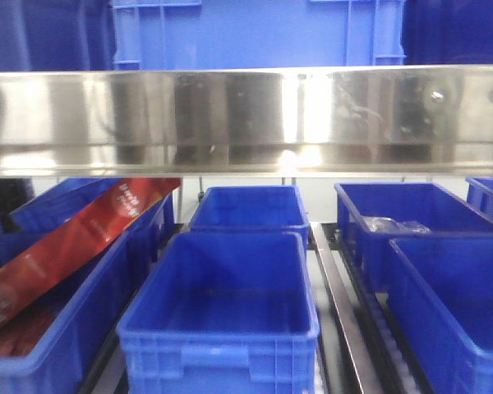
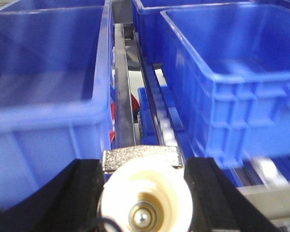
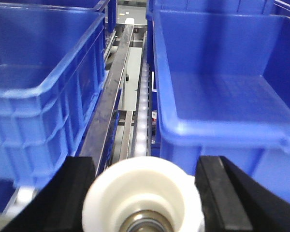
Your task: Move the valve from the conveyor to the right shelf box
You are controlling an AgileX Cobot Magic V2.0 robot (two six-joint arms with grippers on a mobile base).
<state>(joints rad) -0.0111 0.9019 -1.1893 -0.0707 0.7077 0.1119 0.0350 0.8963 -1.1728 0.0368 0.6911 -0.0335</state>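
In the front view, a red packet (image 1: 82, 238) leans in the box (image 1: 33, 365) at lower left. Its white writing is too blurred for us to read. A steel beam (image 1: 246, 119) crosses the upper frame, and a clear bag (image 1: 394, 223) lies in the upper-right box (image 1: 353, 238).

In the left wrist view, we see the left gripper (image 2: 145, 166) at bottom centre. Its black fingers (image 2: 82, 193) stand on both sides of a cream suction cup, which carries a knurled metal piece (image 2: 142, 157) on top. Blue boxes (image 2: 222, 77) fill the frame above, with a rail (image 2: 123, 96) between them.

In the right wrist view, the right gripper (image 3: 145, 162) sits at bottom centre, its fingers (image 3: 217, 193) on both sides of its white suction cup. A roller track (image 3: 142, 111) runs up the middle between two bins (image 3: 38, 92). We read no labels here.
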